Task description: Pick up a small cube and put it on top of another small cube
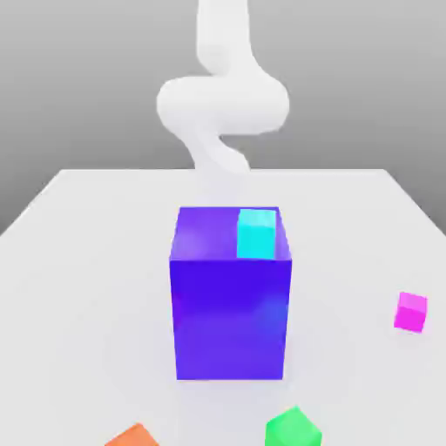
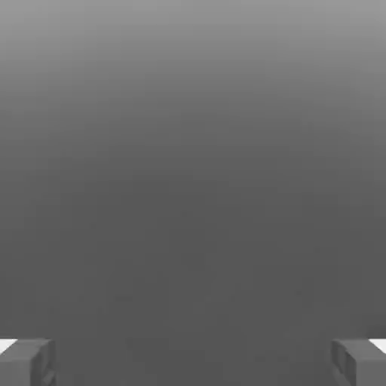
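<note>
Claw [image 2: 193,362] spread wide; small cube [image 1: 410,312] bears no label.

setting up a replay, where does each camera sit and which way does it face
Exterior view: off the arm, looking down across the white table at the blue block, pink cube and white arm behind them.
Hand view: on the hand, facing plain grey; open gripper fingertips at both lower corners.
Shared: nothing recognisable.
</note>
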`<state>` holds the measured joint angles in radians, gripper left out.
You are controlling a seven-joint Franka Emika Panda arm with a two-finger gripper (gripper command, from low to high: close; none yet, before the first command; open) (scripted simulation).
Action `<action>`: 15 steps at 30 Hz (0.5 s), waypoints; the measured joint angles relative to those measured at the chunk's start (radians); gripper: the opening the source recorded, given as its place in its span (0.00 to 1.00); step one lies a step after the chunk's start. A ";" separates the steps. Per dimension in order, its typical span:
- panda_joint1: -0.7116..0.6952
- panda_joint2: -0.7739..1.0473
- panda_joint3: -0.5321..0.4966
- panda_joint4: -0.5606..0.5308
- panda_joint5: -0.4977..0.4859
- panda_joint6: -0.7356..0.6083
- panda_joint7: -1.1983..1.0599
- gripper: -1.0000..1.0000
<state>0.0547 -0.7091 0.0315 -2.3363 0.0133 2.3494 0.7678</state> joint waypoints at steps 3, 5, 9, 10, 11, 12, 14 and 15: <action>0.067 0.113 0.044 -0.045 0.014 0.062 -0.038 0.50; 0.110 0.185 0.076 -0.074 0.021 0.101 -0.061 0.50; 0.190 0.328 0.145 -0.132 0.028 0.180 -0.102 0.50; 0.209 0.364 0.163 -0.146 0.027 0.199 -0.110 0.50; 0.228 0.400 0.182 -0.161 0.025 0.219 -0.118 0.50; 0.246 0.436 0.202 -0.175 0.022 0.239 -0.125 0.50; 0.282 0.508 0.241 -0.204 0.011 0.278 -0.135 0.50; 0.298 0.545 0.261 -0.219 0.003 0.298 -0.137 0.50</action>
<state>0.3530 -0.1643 0.2930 -2.5549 0.0159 2.6473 0.6305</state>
